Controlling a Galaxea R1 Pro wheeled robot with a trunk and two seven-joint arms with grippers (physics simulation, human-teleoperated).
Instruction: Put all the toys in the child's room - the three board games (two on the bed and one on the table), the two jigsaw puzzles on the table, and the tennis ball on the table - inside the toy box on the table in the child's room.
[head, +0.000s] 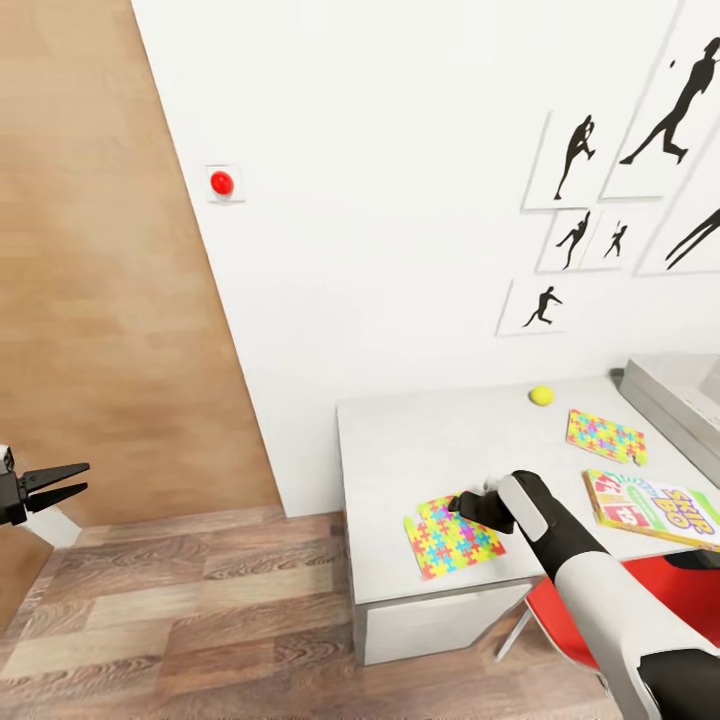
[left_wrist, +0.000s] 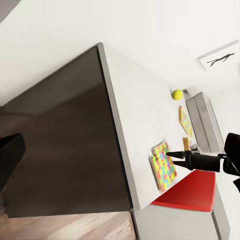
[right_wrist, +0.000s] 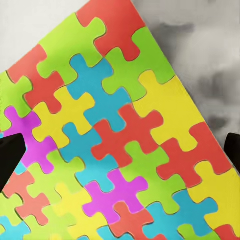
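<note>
Two puzzles (head: 455, 537) (head: 605, 436) are lying on the table (head: 440, 440) in my head view, with the ball (head: 541, 395) and Skip-Bo box (head: 655, 508); my right wrist view is showing the near puzzle's pieces close up. I am holding my right gripper (head: 458, 503) open over it, gripping nothing, fingertips (right_wrist: 10, 155) spread wide. My left gripper (head: 72, 479) is hanging open, empty.

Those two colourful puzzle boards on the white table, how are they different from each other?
The near jigsaw puzzle lies at the table's front edge, while the far jigsaw puzzle sits further back, near the grey toy box. The right pincer hangs directly over the near one; nothing is above the far one. Both lie flat, thin, in a bright mosaic of interlocking pieces.
</note>
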